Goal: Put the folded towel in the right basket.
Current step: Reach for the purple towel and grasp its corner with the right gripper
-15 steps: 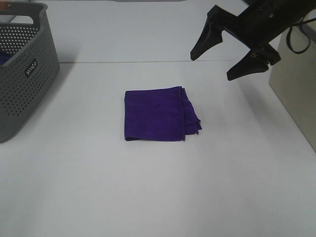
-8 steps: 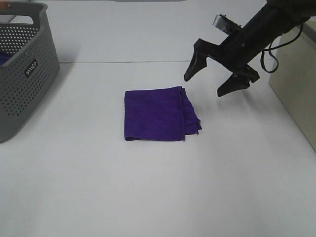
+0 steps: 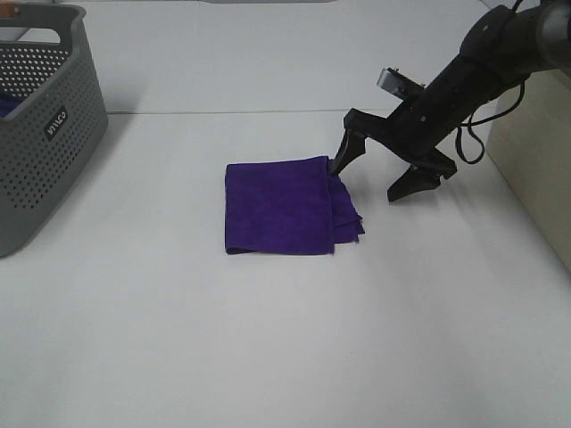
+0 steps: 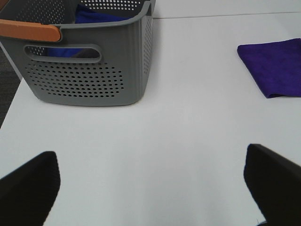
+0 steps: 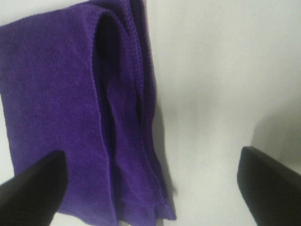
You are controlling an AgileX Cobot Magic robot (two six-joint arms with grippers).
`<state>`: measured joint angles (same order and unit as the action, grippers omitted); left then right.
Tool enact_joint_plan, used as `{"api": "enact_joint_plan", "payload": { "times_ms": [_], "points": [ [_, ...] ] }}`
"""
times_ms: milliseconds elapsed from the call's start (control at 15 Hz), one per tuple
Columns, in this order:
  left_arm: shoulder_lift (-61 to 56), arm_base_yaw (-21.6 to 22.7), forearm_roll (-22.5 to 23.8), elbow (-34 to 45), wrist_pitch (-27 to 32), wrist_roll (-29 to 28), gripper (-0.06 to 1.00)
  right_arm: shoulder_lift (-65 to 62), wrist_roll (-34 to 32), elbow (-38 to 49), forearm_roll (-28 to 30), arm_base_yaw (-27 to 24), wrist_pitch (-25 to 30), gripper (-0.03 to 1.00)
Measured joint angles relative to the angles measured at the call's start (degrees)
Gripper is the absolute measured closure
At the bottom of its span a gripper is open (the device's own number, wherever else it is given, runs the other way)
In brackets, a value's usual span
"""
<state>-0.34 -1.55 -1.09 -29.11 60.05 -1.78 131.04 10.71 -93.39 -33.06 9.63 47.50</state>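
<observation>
A folded purple towel [image 3: 285, 206] lies flat on the white table [image 3: 268, 339] near the middle. It also shows in the right wrist view [image 5: 80, 117] and the left wrist view [image 4: 275, 66]. My right gripper [image 3: 375, 178] is open, low over the table at the towel's right edge; one finger [image 3: 343, 156] is at the towel's top right corner, the other finger [image 3: 406, 185] stands on bare table to the right. My left gripper [image 4: 150, 186] is open and empty, away from the towel. A beige basket [image 3: 535, 169] stands at the right edge.
A grey perforated basket [image 3: 40, 125] with an orange handle [image 4: 28, 30] stands at the far left, holding blue cloth [image 4: 96, 16].
My right gripper has come down and moved left, from high at the back right to the towel's right edge. It has stayed open. The towel has not moved.
</observation>
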Motion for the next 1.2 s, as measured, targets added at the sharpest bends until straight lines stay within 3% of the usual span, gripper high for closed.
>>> {"api": "enact_joint_plan", "payload": {
  "times_ms": [467, 600, 800, 867, 1000, 1200],
  "points": [
    [0.0, 0.0, 0.0, 0.0, 0.0, 0.0, -0.05, 1.9, 0.1, -0.2, -1.9, 0.7, 0.0, 0.04],
    [0.0, 0.0, 0.0, 0.0, 0.0, 0.0, -0.05, 2.4, -0.1, -0.5, -2.5, 2.7, -0.6, 0.04],
    [0.0, 0.0, 0.0, 0.0, 0.0, 0.0, -0.05, 4.5, -0.1, -1.1, -8.3, 7.0, -3.1, 0.1],
    [0.0, 0.0, 0.0, 0.0, 0.0, 0.0, -0.05, 6.1, -1.0, -1.5, -10.8, 9.7, -6.4, 0.21],
    [0.0, 0.0, 0.0, 0.0, 0.0, 0.0, -0.05, 7.7, -2.7, -1.9, -12.4, 11.8, -9.4, 0.35],
    [0.0, 0.0, 0.0, 0.0, 0.0, 0.0, -0.05, 9.6, -3.0, -2.0, -15.2, 12.9, -10.7, 0.71]
  ]
}}
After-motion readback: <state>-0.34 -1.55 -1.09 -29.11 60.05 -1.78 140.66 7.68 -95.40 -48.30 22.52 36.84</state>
